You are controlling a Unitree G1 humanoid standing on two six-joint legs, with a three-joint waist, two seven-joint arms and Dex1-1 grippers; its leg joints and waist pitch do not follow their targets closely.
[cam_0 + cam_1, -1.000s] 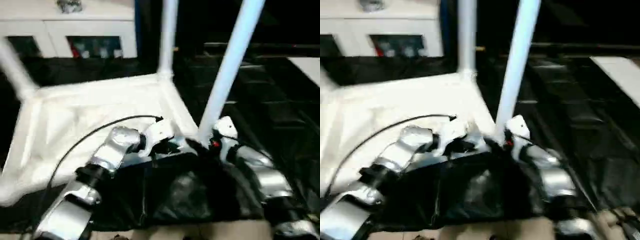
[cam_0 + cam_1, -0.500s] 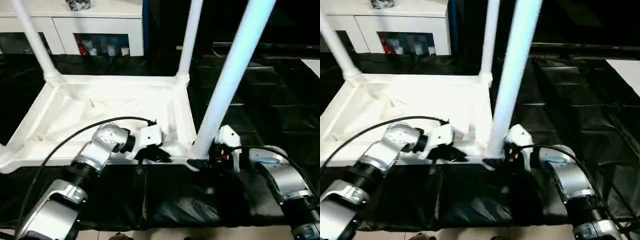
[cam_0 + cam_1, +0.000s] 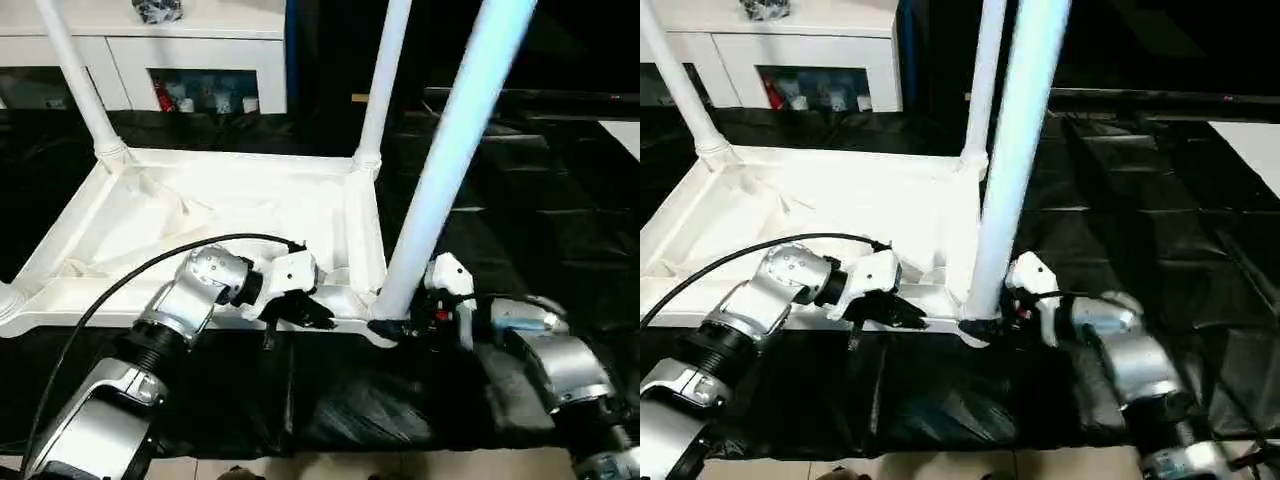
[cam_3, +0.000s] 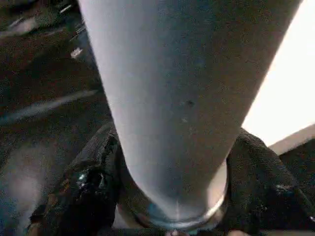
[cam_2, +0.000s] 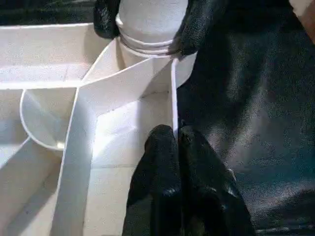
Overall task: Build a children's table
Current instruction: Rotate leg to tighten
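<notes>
The children's table (image 3: 230,215) lies upside down on the black-covered surface (image 3: 560,230), ribbed underside up, long axis running left-right across the robot's front. Legs stand up out of the corner sockets: near-right leg (image 3: 450,150) rises w/ a slight lean to the right, far-right leg (image 3: 385,80) about vertical, far-left leg (image 3: 75,80) leans left.

Left pincer (image 3: 305,310) sits at the near rim of the tabletop, just left of the near-right corner. Fingers (image 5: 172,162) pressed together, fully closed, tips at a thin upright rim wall; can't tell if the wall is pinched between them.

Right pincer (image 3: 400,322) is at the base of the near-right leg, black fingers (image 4: 88,187) either side of the tube, touching it, clamped round it just above the socket.

White cabinet (image 3: 200,50) w/ glass doors stands behind.
</notes>
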